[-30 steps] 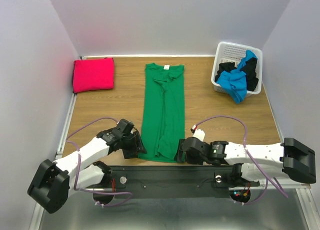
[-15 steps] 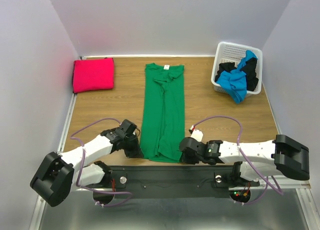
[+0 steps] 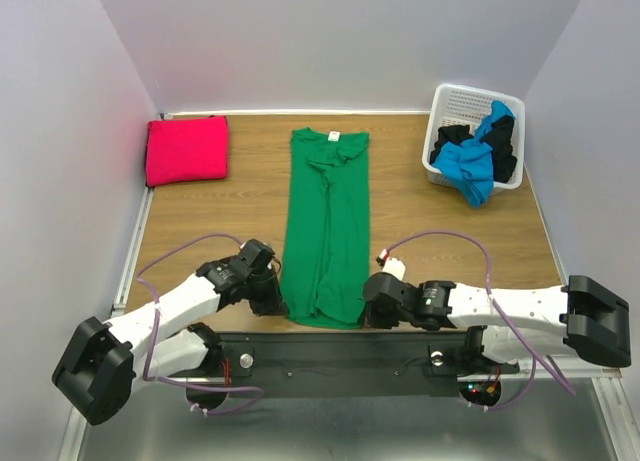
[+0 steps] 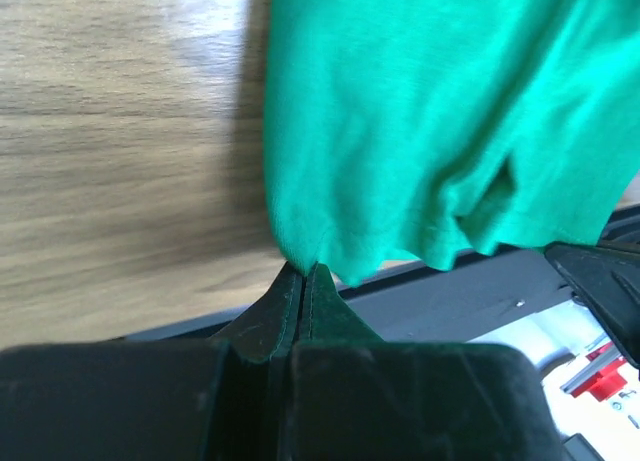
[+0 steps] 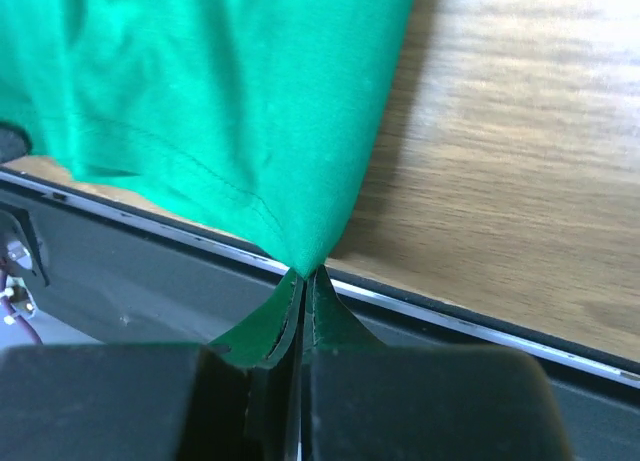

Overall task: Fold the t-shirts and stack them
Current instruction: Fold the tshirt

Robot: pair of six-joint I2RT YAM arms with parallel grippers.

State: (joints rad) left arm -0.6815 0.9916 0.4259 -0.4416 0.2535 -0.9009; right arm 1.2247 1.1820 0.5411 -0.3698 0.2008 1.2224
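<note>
**Got both hem corners pinched**

Looking at a green shirt (image 3: 328,231) laid out long and narrow down the middle of the table (image 3: 420,196), collar at the far end, hem right at the near edge. Seems folded in lengthwise, with a few wrinkles up near the collar.

Got the left gripper (image 4: 303,273) squeezed fully shut on the near left corner of the hem, with just a tiny tuck of cloth between the tips. Same deal with the right gripper (image 5: 303,277): clamped tight on the near right corner, just above the dark rail (image 5: 150,281) along the table's front edge. Can see the cloth raised a little off the wood at both corners in the wrist views, throwing a shadow underneath.

Around it:
- A red shirt (image 3: 186,149) folded into a neat square in the far left corner, well apart from the green one.
- A white basket (image 3: 452,103) in the far right corner, with a blue shirt (image 3: 468,169) spilling over its front rim and a black shirt (image 3: 453,137) bunched inside. Can't tell how many pieces are in there.

As for stuff in the way, only seeing the arms themselves crowding the near edge, one on each side of the hem, with purple cables (image 3: 440,235) looping over the wood beside them.
</note>
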